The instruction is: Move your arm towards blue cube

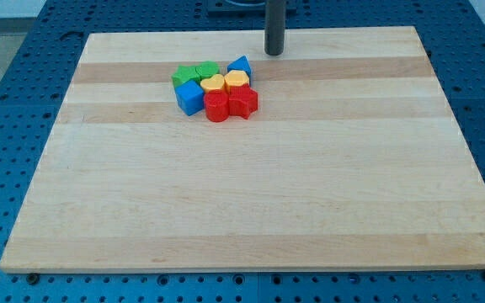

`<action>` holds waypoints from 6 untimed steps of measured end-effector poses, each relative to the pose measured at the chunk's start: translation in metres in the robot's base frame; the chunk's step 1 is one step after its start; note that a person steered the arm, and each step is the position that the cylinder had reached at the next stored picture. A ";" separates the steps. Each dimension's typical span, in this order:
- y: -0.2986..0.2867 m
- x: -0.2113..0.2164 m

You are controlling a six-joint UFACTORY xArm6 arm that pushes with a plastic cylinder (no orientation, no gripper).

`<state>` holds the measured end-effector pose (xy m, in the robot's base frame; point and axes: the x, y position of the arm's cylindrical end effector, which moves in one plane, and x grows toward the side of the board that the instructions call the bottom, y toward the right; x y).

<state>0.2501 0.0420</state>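
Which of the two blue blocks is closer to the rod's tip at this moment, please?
The blue triangular block, at the cluster's upper right, is closer to my tip. The blue cube sits at the cluster's lower left, beyond the yellow blocks.

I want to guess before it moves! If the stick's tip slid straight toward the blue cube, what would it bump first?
Probably the blue triangular block, which sits between my tip and the blue cube, with the yellow blocks behind it. Depth is hard to judge, so my tip might slip past its edge.
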 end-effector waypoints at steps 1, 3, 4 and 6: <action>0.009 0.002; 0.053 0.058; 0.082 0.108; -0.031 0.204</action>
<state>0.4545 0.0105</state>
